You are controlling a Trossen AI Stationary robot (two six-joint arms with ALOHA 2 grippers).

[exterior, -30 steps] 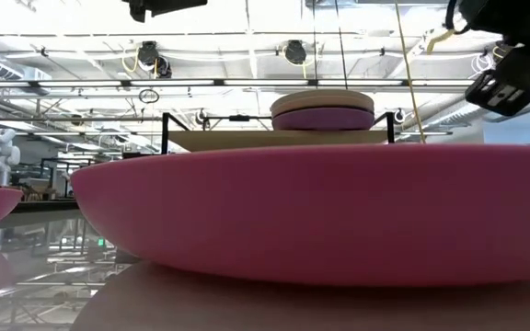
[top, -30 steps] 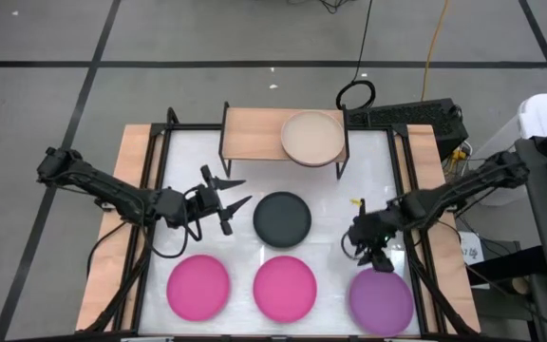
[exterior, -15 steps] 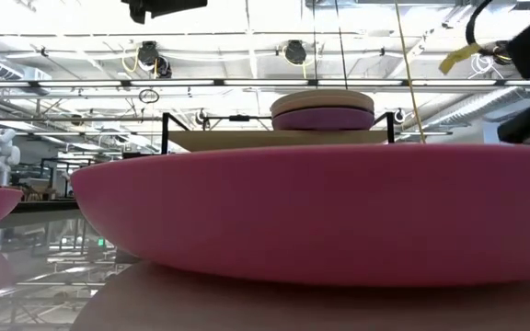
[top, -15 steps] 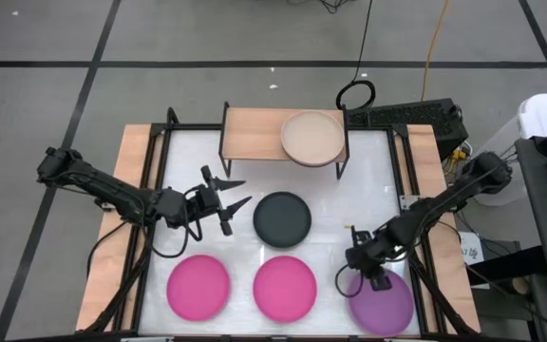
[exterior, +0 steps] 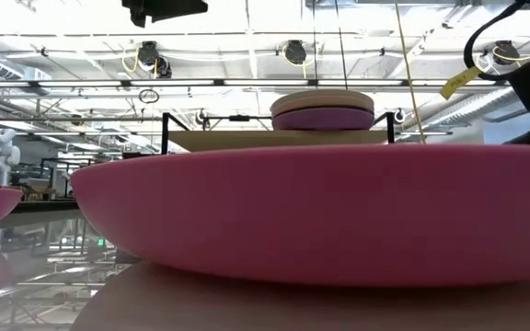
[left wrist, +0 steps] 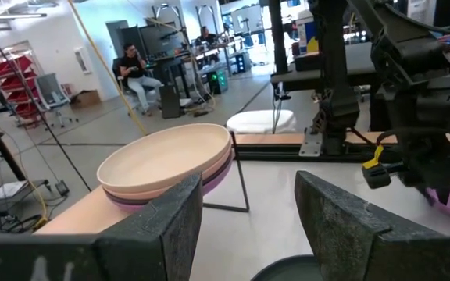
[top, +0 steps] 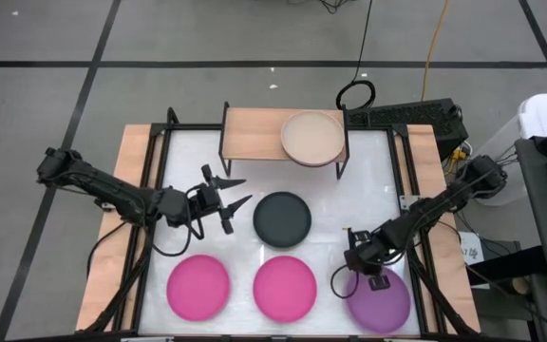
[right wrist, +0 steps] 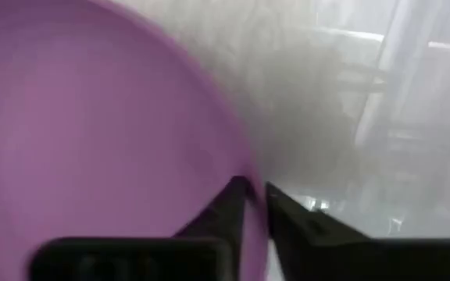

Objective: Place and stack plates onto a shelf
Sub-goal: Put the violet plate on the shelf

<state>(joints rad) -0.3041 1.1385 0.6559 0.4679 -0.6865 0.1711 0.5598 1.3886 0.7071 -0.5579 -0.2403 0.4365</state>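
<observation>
5 plates lie loose or stacked in the high view: 2 hot pink plates [top: 198, 288] [top: 285, 288] in the near row, 1 purple plate [top: 387, 306] at the near right corner, 1 dark grey plate [top: 282, 218] mid-table, 1 beige plate [top: 312, 138] on the shelf [top: 253, 133].

- Shelf stack: beige plate sits on a pink-toned plate at the shelf's right end; the left end of the wood top is bare.
- Right gripper [top: 368, 269]: down at the purple plate's far-left edge. In the right wrist view its 2 fingers [right wrist: 229, 204] stand a narrow gap apart, the plate's rim [right wrist: 250, 234] running into that gap. Whether the pads already press the rim cannot be told.
- Key relation: plate body lies to the near-right of the claw, rim aligned between the fingers; the right arm is much the nearer to it. Shelf lies well apart, toward the far side.
- Left gripper [top: 228, 201]: waiting just left of the dark grey plate, fingers spread wide, holding nothing.
</observation>
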